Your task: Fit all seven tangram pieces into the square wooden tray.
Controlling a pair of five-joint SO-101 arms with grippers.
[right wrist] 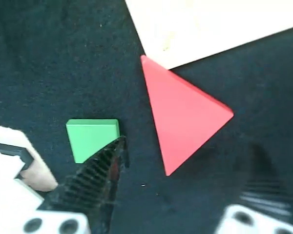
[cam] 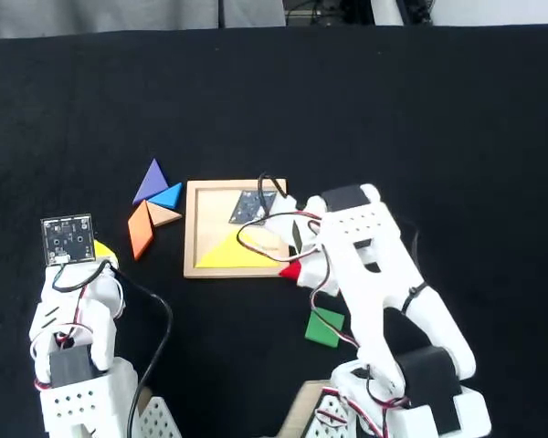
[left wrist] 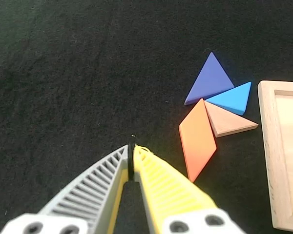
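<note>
One black cloth (cam: 393,119) covers the whole table. The right arm (cam: 384,283) leans from the near edge over the near right corner of the square wooden tray (cam: 190,228), which lies flat at the middle of the table. The left arm (cam: 73,319) stands at the near left, well apart from the tray.

The large yellow triangle (cam: 233,251) lies inside the tray along its near side. The red triangle (right wrist: 185,112) lies on the cloth outside the tray, one tip just beside the tray's near right corner. The right gripper (right wrist: 185,145) hangs over it with its fingers spread wide, one to each side of the piece, gripping nothing.

Four pieces cluster just left of the tray:
- the orange parallelogram (left wrist: 198,139), nearest
- the purple triangle (left wrist: 211,78), farthest
- the blue triangle (left wrist: 232,98), beside the purple one
- the tan triangle (left wrist: 227,122), against the parallelogram

The green square (cam: 324,327) lies on the cloth near of the tray, beside the right arm. The left gripper (left wrist: 133,148) hovers over bare cloth near and left of the cluster, its fingers pressed together on nothing
</note>
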